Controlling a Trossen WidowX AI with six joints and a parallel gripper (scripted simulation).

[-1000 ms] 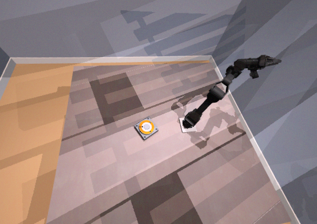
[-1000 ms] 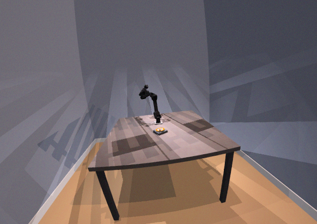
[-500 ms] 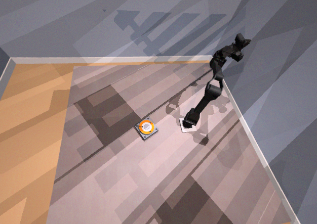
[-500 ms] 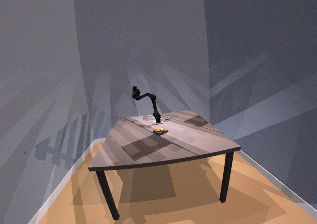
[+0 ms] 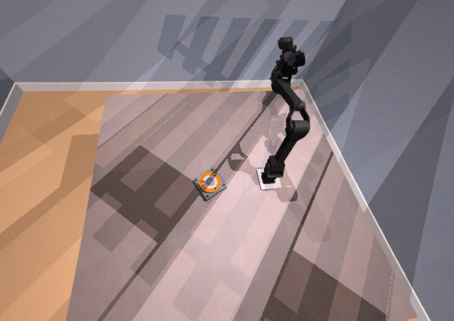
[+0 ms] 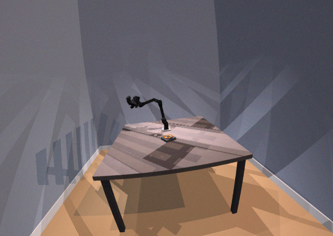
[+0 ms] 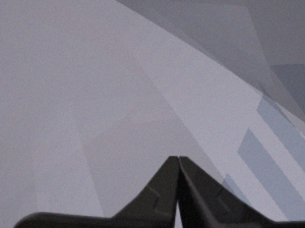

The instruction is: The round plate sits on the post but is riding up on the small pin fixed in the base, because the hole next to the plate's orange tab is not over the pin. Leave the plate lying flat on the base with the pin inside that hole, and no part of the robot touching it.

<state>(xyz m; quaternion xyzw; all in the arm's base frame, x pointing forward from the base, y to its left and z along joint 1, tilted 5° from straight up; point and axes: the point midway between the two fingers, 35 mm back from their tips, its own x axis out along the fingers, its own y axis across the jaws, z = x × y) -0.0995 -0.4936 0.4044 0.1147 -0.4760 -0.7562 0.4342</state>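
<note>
Near the middle of the tabletop (image 5: 256, 273), toward the arm's mount: square base (image 5: 209, 182) with the round plate (image 5: 209, 181) on the post, orange ring showing, tab and pin too small to make out. Farther back, past the far edge and high up: claw (image 7: 178, 162) pinched together on nothing, aimed at the wall. Risks: blind descent with plate out of wrist view; closed tips jabbing the rim, tilting or jamming it harder on the pin.

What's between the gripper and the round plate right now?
Nothing solid. In the exterior view the shut, empty gripper hangs high, off past the table's far edge; only air and table top separate it from the plate.
</note>
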